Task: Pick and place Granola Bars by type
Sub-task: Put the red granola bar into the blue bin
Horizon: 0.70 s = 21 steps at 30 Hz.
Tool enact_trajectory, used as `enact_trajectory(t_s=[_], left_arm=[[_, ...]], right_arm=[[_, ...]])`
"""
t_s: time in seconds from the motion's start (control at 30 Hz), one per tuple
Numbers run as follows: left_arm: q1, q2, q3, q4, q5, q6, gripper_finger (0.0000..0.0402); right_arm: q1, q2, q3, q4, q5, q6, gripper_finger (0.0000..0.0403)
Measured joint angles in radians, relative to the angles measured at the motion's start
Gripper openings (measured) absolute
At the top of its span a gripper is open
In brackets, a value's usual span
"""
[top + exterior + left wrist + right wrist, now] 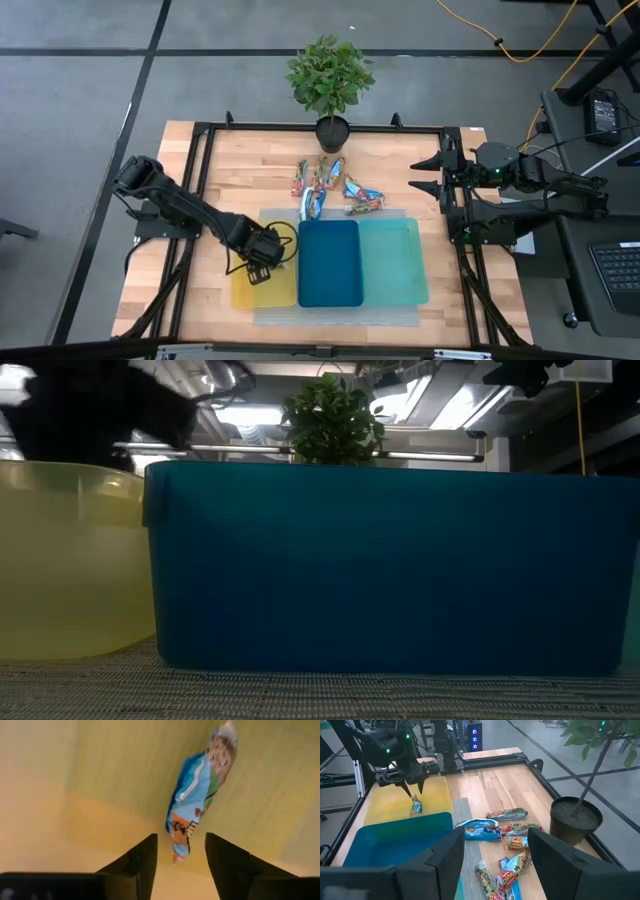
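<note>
Now the left gripper (180, 857) hangs over the yellow tray (243, 291) at eight o'clock, fingers part open, a blue bar (197, 795) dropping free. It might catch on a finger and miss.

A grey floor (80, 90) crossed by dark seams surrounds the wooden bench (230, 160). Yellow cables (520, 45) trail over it at the far right. A potted plant (330, 85) stands at the bench's far edge. In the low view, ceiling lights (440, 405) glow overhead.
</note>
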Motion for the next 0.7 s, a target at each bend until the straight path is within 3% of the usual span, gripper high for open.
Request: enact_trajectory(t_s=[0.4, 0.57, 0.7], left_arm=[[0.168, -0.001, 0.330, -0.318, -0.193, 0.203, 0.0187], [0.261, -0.012, 0.426, -0.320, -0.263, 0.250, 0.0187], [0.350, -0.011, 0.482, -0.322, -0.263, 0.250, 0.0187]], right_arm=[[0.000, 0.000, 0.000, 0.000, 0.001, -0.001, 0.0220], [0.000, 0.000, 0.000, 0.000, 0.001, -0.001, 0.0220], [0.000, 0.000, 0.000, 0.000, 0.000, 0.004, 0.0220]])
